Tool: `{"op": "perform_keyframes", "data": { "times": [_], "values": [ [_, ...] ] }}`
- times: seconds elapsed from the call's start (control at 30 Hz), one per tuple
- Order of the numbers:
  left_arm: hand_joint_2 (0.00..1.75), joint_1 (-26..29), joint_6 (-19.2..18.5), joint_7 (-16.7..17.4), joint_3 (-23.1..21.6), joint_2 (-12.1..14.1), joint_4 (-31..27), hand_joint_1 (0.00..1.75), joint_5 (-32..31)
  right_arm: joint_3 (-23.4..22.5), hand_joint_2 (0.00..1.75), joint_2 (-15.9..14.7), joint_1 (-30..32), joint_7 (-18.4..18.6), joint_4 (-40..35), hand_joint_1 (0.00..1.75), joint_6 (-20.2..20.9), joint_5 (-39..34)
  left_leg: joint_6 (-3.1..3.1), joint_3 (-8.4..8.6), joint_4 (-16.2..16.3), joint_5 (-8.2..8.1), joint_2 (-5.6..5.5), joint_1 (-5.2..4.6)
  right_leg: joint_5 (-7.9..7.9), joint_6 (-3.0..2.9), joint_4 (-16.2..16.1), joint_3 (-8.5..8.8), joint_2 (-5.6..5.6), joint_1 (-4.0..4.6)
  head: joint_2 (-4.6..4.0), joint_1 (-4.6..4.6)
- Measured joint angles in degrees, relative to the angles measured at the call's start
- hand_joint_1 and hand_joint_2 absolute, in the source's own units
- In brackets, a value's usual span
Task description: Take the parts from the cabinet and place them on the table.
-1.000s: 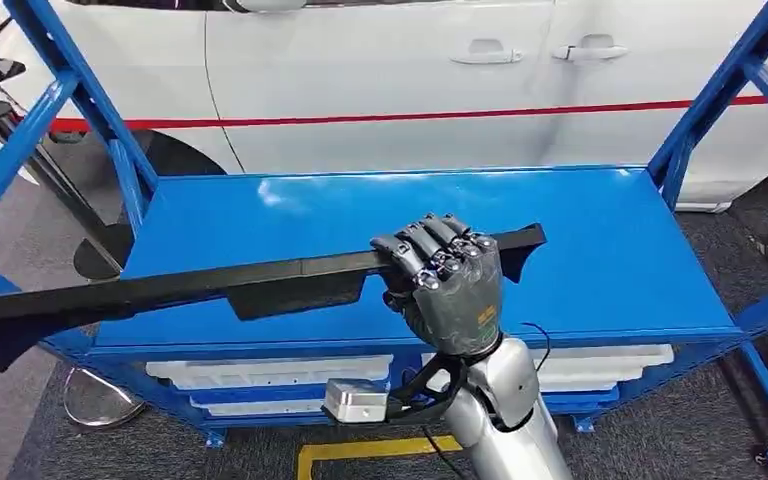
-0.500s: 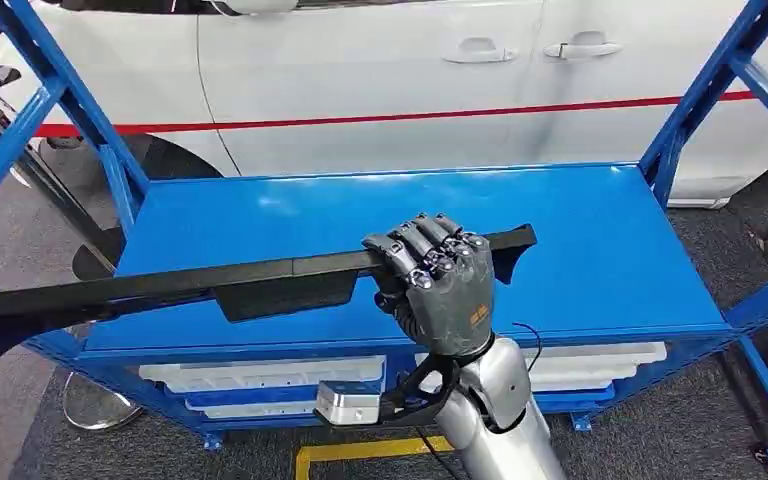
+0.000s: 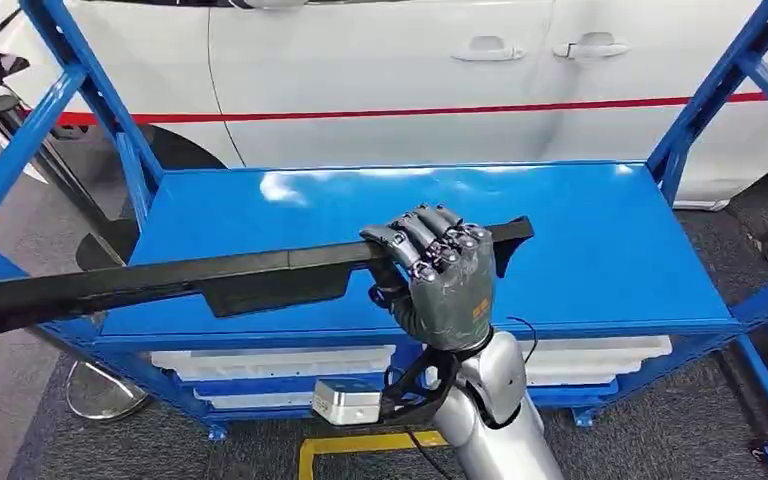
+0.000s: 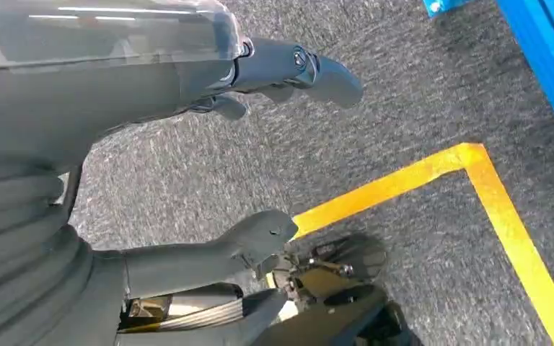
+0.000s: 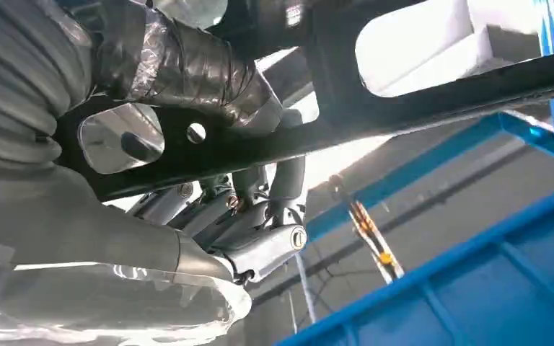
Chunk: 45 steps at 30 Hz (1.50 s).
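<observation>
One long black part in right hand's grip, above blue table

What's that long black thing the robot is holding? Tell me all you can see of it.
The long black part looks like a matte plastic trim strip: a thin bar with a wider flat tab hanging near its middle and a flared, notched end at the right. It lies roughly level, slightly tilted, above the blue table, running past the picture's left edge. The right hand grips it near the right end, fingers curled over the top. Nothing else visibly touches it.
</observation>
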Motion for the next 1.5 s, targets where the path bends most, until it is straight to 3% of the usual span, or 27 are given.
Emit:
{"op": "perform_keyframes", "data": {
  "times": [0.13,0.2,0.27,0.33,0.4,0.47,0.5,0.6,0.67,0.7,0.77,0.8,0.83,0.87,0.93,0.97,1.0,1.03,1.13,1.17,1.23,1.3,1.33,1.37,1.43,1.47,1.5],
  "values": [
    [1.75,0.1,-0.3,0.2,0.0,-0.1,0.0,0.00,-0.8,0.0,1.75,1.0,0.8,-1.9,-0.8,1.75,0.0,-2.1,-1.55,-0.45,-0.4,1.18,0.05,0.33,1.52,-1.48,-0.4,-0.88,0.12,0.02,0.00,0.02],
    [1.75,0.0,-0.4,0.1,0.0,-0.1,0.0,0.00,-1.1,0.0,1.75,1.4,0.8,-3.2,-0.8,1.75,0.0,-2.8,-1.96,-1.90,2.6,-2.88,0.06,0.55,2.57,-2.10,-0.5,-1.70,-0.13,-0.26,0.00,-0.04],
    [1.75,-0.4,-0.4,0.2,0.0,-0.1,0.0,0.00,-1.2,-0.4,1.75,1.8,1.3,-5.4,-0.7,1.75,0.0,-4.6,-2.30,-4.36,10.6,-8.89,0.08,0.80,3.53,-2.49,-0.5,-2.99,-0.28,-0.10,0.00,-0.02],
    [1.75,-0.7,-0.4,0.3,0.0,-0.1,0.0,0.00,-1.3,-1.1,1.75,2.3,1.8,-6.9,-0.7,1.75,0.0,-5.3,-2.50,-4.85,15.4,-11.28,0.08,0.80,4.62,-2.49,-0.4,-4.56,-0.38,0.03,0.00,-0.02],
    [1.75,-1.1,-0.6,0.7,0.0,-0.1,0.0,0.00,-1.6,-1.7,1.75,2.6,1.8,-7.5,-0.6,1.75,0.0,-5.4,-2.25,-0.33,10.4,-9.40,0.08,0.78,5.87,-2.41,-0.3,-6.28,-0.32,0.12,0.00,-0.02],
    [1.75,-1.6,-0.6,0.9,0.0,-0.1,0.0,0.00,-1.6,-2.1,1.75,2.8,1.7,-7.0,-0.6,1.75,0.0,-5.2,-1.58,7.42,0.1,-7.09,0.08,0.67,7.12,-2.12,-0.2,-7.41,-0.18,0.14,0.00,-0.02],
    [1.75,-1.9,-0.7,1.1,0.0,-0.1,0.0,0.00,-1.7,-2.1,1.75,2.9,1.6,-6.7,-0.5,1.75,0.0,-4.9,-1.26,8.10,-1.7,-7.87,0.05,0.32,7.64,-1.71,-0.3,-7.59,-0.23,0.32,0.00,-0.02],
    [1.75,-2.1,-0.8,1.2,0.0,-0.3,0.0,0.00,-1.7,-2.2,1.75,2.9,1.1,-6.1,-0.3,1.75,0.0,-4.3,-0.34,7.43,-1.5,-6.33,-0.06,-0.39,8.85,-0.58,-0.7,-7.45,-0.31,-0.23,0.00,-0.02],
    [1.75,-2.1,-0.8,1.3,0.0,-0.5,0.0,0.00,-1.7,-2.3,1.75,2.8,1.1,-6.1,-0.2,1.75,0.0,-4.3,0.49,6.92,-2.6,-4.36,0.42,0.24,8.98,0.07,-0.5,-7.92,-0.04,-0.32,0.00,-0.04],
    [1.75,-2.2,-0.8,1.4,0.0,-0.5,0.0,0.00,-1.7,-2.5,1.75,2.8,1.0,-6.0,-0.1,1.75,0.0,-4.2,0.81,6.34,-2.9,-3.55,0.53,0.09,5.90,0.29,0.9,-8.61,0.03,-0.23,0.00,0.00],
    [1.75,-2.3,-0.8,1.5,0.0,-0.7,0.0,0.00,-2.1,-2.6,1.75,2.8,0.9,-5.5,-0.1,1.75,0.0,-3.5,1.23,4.47,-2.8,-1.99,0.56,0.05,-2.04,0.57,8.6,-10.46,0.03,-0.33,0.00,0.04],
    [1.75,-2.2,-0.8,1.6,0.0,-0.8,0.0,0.00,-2.2,-2.6,1.75,2.8,0.9,-5.2,0.0,1.75,0.0,-2.9,1.19,3.58,-2.8,-1.37,0.67,0.03,-4.11,0.74,12.1,-10.90,0.03,-0.38,0.00,0.00],
    [1.75,-2.2,-0.8,1.6,0.0,-0.8,0.0,0.00,-2.2,-2.6,1.75,2.8,0.9,-4.9,0.2,1.75,0.0,-2.4,1.14,2.59,-2.7,-0.71,0.76,0.04,-4.40,0.91,14.7,-10.88,0.02,-0.46,0.00,0.02],
    [1.75,-2.2,-0.8,1.7,0.0,-0.8,0.0,0.00,-2.3,-2.6,1.75,2.8,0.9,-4.6,0.4,1.75,0.0,-1.9,1.01,1.46,-2.5,-0.02,0.81,0.07,-2.84,1.08,15.3,-9.94,0.00,-0.64,0.00,0.02],
    [1.75,-2.2,-1.0,1.7,0.0,-1.0,0.0,0.00,-2.6,-2.6,1.75,2.8,1.0,-4.2,0.5,1.75,0.0,-1.2,0.62,-0.71,-1.9,1.07,0.82,0.20,0.88,1.28,10.4,-5.02,-0.04,-1.03,0.00,0.00],
    [1.75,-2.2,-1.1,1.7,0.0,-1.0,0.0,0.00,-2.8,-2.6,1.75,2.8,0.9,-4.2,0.5,1.75,0.0,-1.0,0.34,-1.55,-1.3,1.46,0.81,0.26,1.19,1.27,6.1,-1.47,-0.04,-1.15,0.00,0.00],
    [1.75,-2.2,-1.2,1.8,0.0,-1.0,-0.1,0.00,-2.9,-2.6,1.75,2.8,0.9,-4.1,0.5,1.75,0.0,-0.9,0.02,-2.23,-0.7,1.73,0.78,0.17,-1.43,1.15,1.6,1.31,0.03,-1.17,0.00,0.00],
    [1.75,-2.2,-1.4,1.8,0.0,-1.0,-0.1,0.00,-3.1,-2.6,1.75,2.8,1.0,-4.1,0.5,1.75,0.0,-0.4,-0.33,-2.59,-0.4,1.98,0.76,0.13,-2.14,0.67,-0.6,2.53,0.19,-0.59,0.00,-0.06],
    [1.75,-2.3,-2.0,1.9,-0.2,-1.0,-0.1,0.00,-3.5,-2.6,1.75,2.8,1.0,-3.9,0.5,1.75,0.0,0.5,-1.51,-2.51,-0.7,3.46,0.73,0.34,-1.06,-0.60,-0.3,1.76,0.20,-0.26,0.00,0.02],
    [1.75,-2.2,-2.0,1.9,-0.2,-1.0,-0.1,0.00,-3.5,-2.6,1.75,2.9,1.0,-3.9,0.6,1.75,0.0,0.8,-1.81,-2.87,-0.6,3.41,0.56,0.59,-0.16,-1.36,-0.8,1.31,-0.06,-0.68,0.00,-0.02],
    [1.75,-2.1,-2.1,1.8,-0.2,-1.0,-0.1,0.00,-3.5,-2.6,1.75,3.1,1.1,-4.0,0.7,1.75,0.0,1.0,-2.24,-4.57,3.7,-2.86,0.43,0.73,1.20,-2.15,-0.9,-0.13,-0.25,-0.62,0.00,-0.09],
    [1.75,-2.1,-2.3,1.6,-0.2,-1.0,-0.1,0.00,-3.5,-2.6,1.75,3.1,1.1,-4.0,0.7,1.75,0.0,1.0,-2.67,-6.21,11.6,-8.99,0.48,0.85,2.64,-2.35,-0.8,-1.89,-0.37,-0.44,0.00,-0.07],
    [1.75,-2.1,-2.3,1.5,-0.2,-1.0,-0.1,0.00,-3.4,-2.6,1.75,3.1,1.1,-4.1,0.9,1.75,0.0,1.0,-2.87,-6.43,14.8,-9.88,0.48,0.87,3.38,-2.37,-0.8,-2.77,-0.47,-0.38,0.00,-0.11],
    [1.75,-2.1,-2.3,1.5,-0.2,-1.0,-0.1,0.00,-3.4,-2.6,1.75,3.1,1.1,-4.2,0.9,1.75,0.0,1.0,-2.96,-5.79,16.1,-8.82,0.48,0.88,4.14,-2.28,-0.7,-3.87,-0.52,-0.34,0.00,-0.09],
    [1.75,-2.1,-2.4,1.4,-0.2,-1.0,-0.1,0.00,-3.4,-2.6,1.75,3.1,1.1,-4.2,1.0,1.75,0.0,1.0,-2.90,-1.67,12.6,-4.77,0.49,0.89,5.67,-2.01,-0.6,-5.96,-0.52,-0.34,0.00,-0.09],
    [1.75,-2.2,-2.4,1.3,-0.2,-1.0,-0.1,0.00,-3.4,-2.6,1.75,3.1,1.1,-4.1,1.0,1.75,0.0,1.0,-2.78,1.44,8.9,-3.85,0.49,0.89,6.35,-1.85,-0.6,-6.79,-0.51,-0.36,0.00,-0.11],
    [1.75,-2.3,-2.4,1.3,-0.2,-1.0,-0.1,0.00,-3.3,-2.6,1.75,3.1,1.1,-4.2,1.0,1.75,0.0,1.0,-2.51,5.91,3.5,-5.07,0.44,0.89,7.06,-1.58,-0.4,-7.26,-0.49,-0.36,0.00,-0.11]
  ]
}}
